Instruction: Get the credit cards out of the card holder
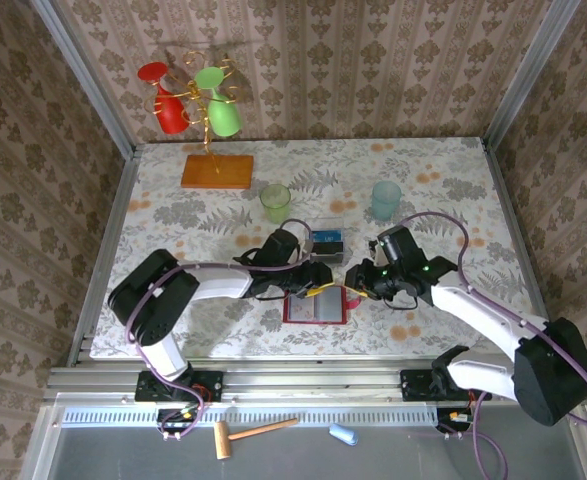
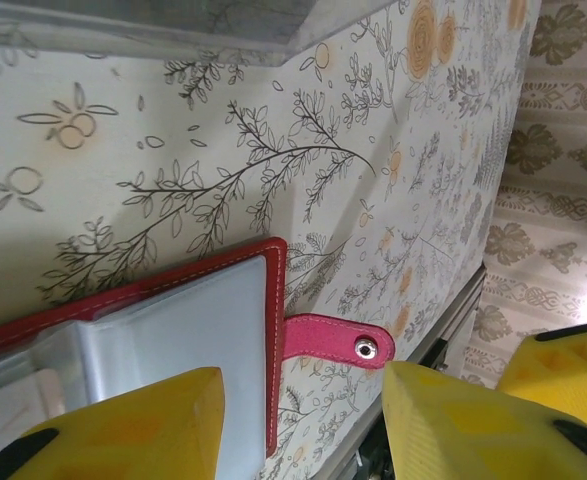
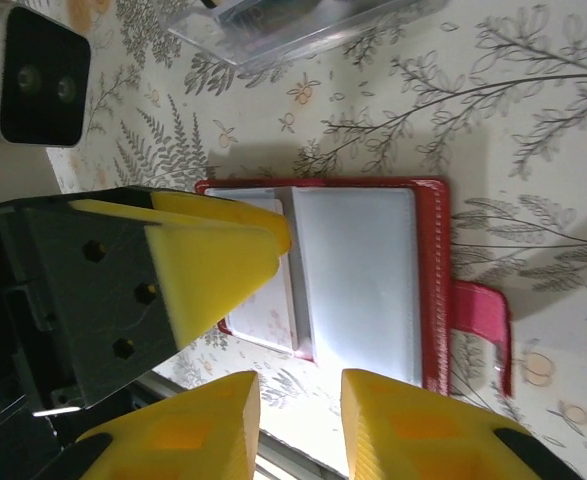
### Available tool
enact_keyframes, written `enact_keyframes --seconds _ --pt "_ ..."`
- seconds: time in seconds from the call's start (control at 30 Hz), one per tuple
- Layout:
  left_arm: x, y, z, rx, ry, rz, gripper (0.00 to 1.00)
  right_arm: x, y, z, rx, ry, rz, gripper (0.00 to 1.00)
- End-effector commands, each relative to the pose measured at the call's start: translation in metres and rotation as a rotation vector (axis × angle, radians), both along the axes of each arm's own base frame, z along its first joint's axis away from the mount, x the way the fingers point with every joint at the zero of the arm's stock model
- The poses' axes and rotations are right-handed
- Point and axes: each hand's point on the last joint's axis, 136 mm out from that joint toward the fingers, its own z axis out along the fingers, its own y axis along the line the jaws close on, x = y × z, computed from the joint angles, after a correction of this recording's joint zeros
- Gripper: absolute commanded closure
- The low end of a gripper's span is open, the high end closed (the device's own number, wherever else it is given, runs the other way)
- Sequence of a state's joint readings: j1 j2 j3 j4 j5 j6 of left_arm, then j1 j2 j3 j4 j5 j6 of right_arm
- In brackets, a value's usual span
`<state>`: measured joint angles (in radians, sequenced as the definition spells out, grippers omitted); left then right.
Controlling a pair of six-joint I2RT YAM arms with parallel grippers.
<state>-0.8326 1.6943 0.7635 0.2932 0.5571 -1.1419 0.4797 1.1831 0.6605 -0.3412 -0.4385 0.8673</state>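
The card holder lies open on the floral table, a red wallet with grey inner pockets and a snap tab. A pale card shows in its left half, partly under a finger of my left gripper. My left gripper hovers open over the wallet's tab edge, one finger above the grey pocket. My right gripper is at the wallet's right edge, its jaws a narrow gap apart with nothing held between them. A clear box behind the wallet holds a blue and a dark card.
A green cup and a teal cup stand behind the box. An orange wooden base with a wire stand carrying red and green goblets is at the back left. The table's near edge runs close to the wallet.
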Motion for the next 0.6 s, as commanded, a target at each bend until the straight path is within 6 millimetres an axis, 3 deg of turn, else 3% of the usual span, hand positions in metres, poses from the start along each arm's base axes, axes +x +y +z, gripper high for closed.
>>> enact_keyframes --seconds 0.0,0.3,0.57 --pt "0.004 0.008 0.017 -0.039 -0.029 0.019 0.54 -0.004 0.019 -0.005 0.063 0.041 0.034 0.74" --pt "0.008 0.046 0.013 -0.011 -0.040 0.087 0.55 -0.006 0.055 -0.032 0.058 0.114 0.117 0.76" --pt "0.006 0.063 0.011 0.006 -0.034 0.113 0.55 -0.004 0.076 -0.050 0.065 0.154 0.161 0.78"
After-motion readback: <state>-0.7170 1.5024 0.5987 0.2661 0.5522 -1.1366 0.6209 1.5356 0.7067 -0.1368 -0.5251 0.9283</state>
